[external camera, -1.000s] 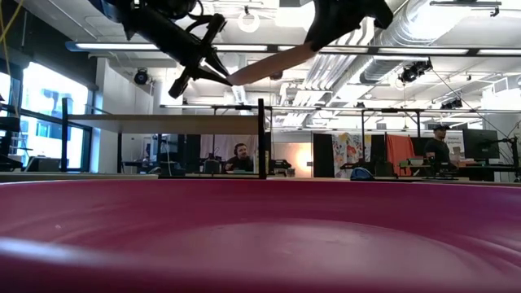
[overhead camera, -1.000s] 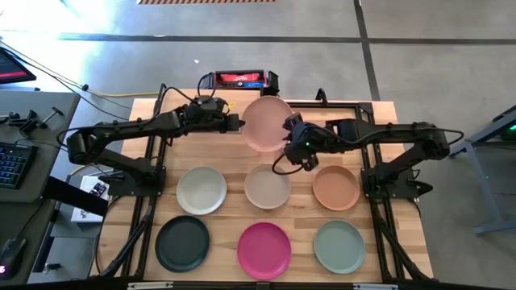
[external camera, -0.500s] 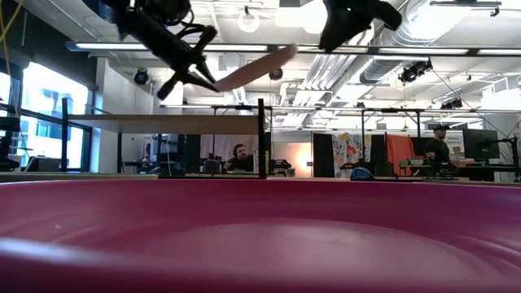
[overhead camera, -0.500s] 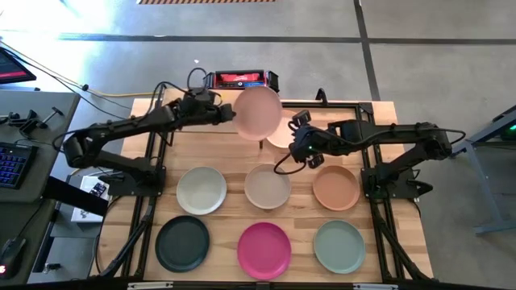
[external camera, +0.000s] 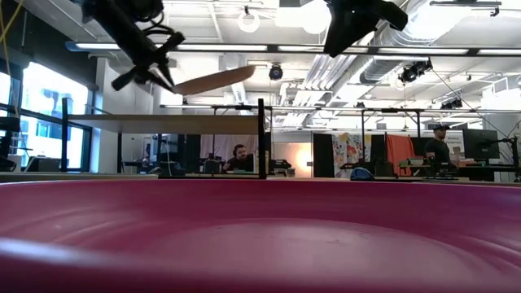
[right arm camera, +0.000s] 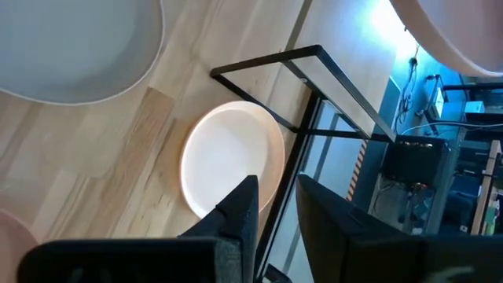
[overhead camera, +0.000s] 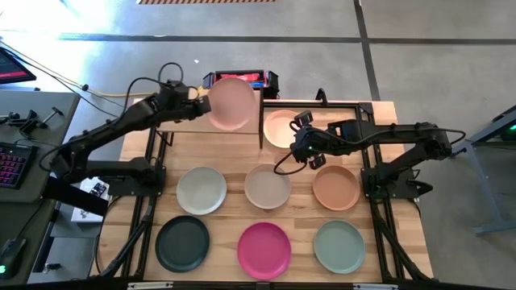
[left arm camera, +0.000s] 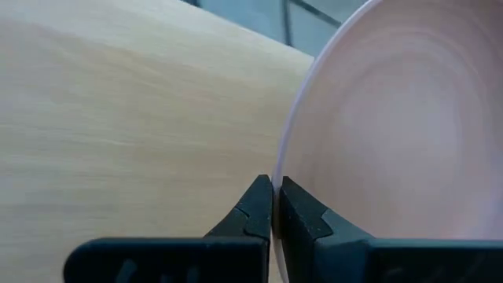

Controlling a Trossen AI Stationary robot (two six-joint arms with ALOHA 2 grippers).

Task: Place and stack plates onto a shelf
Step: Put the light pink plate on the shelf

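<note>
Custody of the pink round matte shallow plate had passed wholly to the left gripper. A second before, both grippers met at this plate off the right end of the small light-wood shelf with thin black posts. By this moment the left arm had swung it across, so that it hung tilted above the shelf's panel, toward the right end and clear of the wood. The left gripper's fingers were pressed fully together on the plate's thin rim, nipping it at the edge nearest the arm. The right gripper had let go and hung just off the shelf's right end, its fingers partly apart with nothing between them. Moving the pink plate away had also uncovered a peach round matte plate, lying flat on the tabletop just beside the shelf's right end. My reading was that the handover was complete and the placing step had begun. The plate had yet to be levelled and lowered onto the panel.
</note>
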